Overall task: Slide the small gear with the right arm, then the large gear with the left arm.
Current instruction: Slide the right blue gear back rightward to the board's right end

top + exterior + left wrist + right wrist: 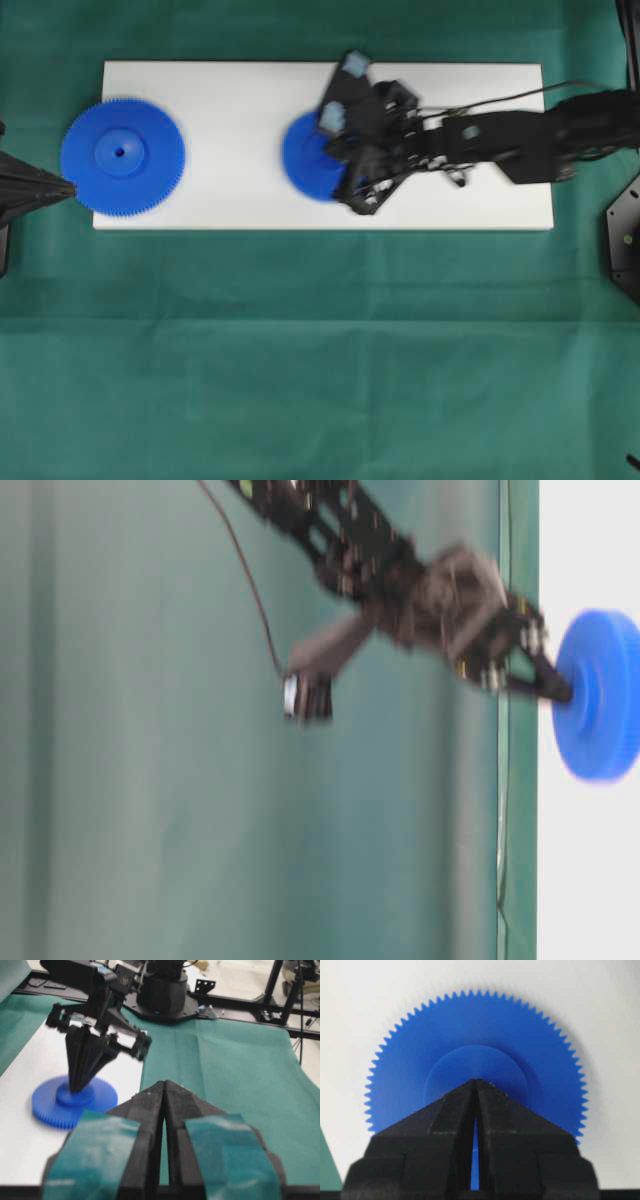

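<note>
So I'm on the first half: my right end effector (345,178), fingers pressed together and gripping nothing, stands tip-down on the hub of the small gear (312,157) near the middle of the white board (240,90). Meanwhile the large gear (122,156) lies at the board's left end, untouched as far as I can judge, with my closed left end effector (62,187) held up above the table, clear of the gear.

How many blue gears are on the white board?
2. The large gear lies at the left end of the white board; the small gear lies near the middle, under the right gripper's tip.
</note>
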Robot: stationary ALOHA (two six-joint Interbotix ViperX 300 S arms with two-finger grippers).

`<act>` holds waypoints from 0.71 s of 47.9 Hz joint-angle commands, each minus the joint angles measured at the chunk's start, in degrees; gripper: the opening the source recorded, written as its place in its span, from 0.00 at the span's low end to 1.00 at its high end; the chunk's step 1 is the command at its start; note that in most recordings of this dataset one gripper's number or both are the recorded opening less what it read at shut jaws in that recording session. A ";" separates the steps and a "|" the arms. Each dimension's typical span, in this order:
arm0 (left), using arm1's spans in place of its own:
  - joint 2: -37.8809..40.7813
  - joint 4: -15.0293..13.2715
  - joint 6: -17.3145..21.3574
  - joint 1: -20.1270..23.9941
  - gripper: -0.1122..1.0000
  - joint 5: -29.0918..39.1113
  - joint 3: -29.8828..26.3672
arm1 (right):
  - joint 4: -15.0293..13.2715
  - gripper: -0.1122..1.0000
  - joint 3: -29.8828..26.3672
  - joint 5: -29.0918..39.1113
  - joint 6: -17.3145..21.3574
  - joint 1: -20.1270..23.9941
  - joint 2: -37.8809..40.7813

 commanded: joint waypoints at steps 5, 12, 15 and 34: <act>0.18 -0.09 0.00 0.00 0.10 -0.35 -0.53 | 0.26 0.56 13.97 -2.37 3.16 -2.37 -7.56; 0.09 -0.09 0.00 0.44 0.10 -0.26 -0.53 | 0.18 0.56 22.85 -2.90 6.50 -3.69 -15.03; 0.18 -0.09 0.00 0.70 0.10 -0.26 -0.53 | 0.18 0.56 25.49 -2.81 7.65 -4.13 -17.40; 0.35 -0.09 0.00 0.88 0.10 -0.35 0.00 | -0.53 0.56 31.55 2.20 10.72 -4.48 -25.40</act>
